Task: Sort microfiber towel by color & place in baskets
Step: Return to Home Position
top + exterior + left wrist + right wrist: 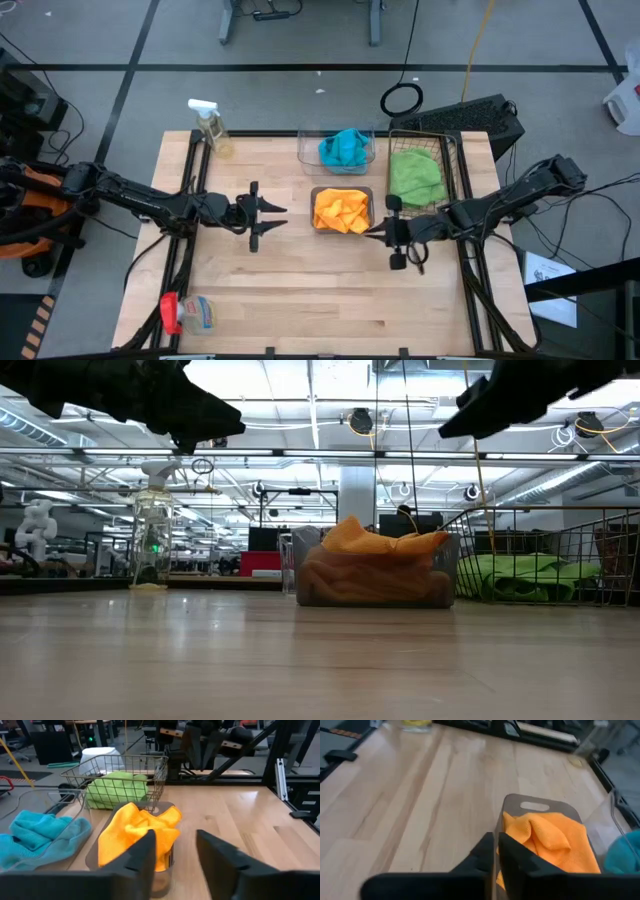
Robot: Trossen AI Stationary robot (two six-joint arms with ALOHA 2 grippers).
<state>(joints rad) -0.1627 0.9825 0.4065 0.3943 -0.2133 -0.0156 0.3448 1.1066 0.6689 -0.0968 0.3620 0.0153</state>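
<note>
Left arm reaches in from the table's left edge. Its gripper hangs over mid-table with jaws apart and empty, pointing at the grey tub of orange towels just beyond. Right arm reaches in from the right edge, its gripper closed on nothing, tips at that tub's right side. Blue towels lie in the clear tub at the back edge, and green towels lie in the wire basket beside it.

Towels lie bunched by colour, apparently in pairs, in three baskets.
</note>
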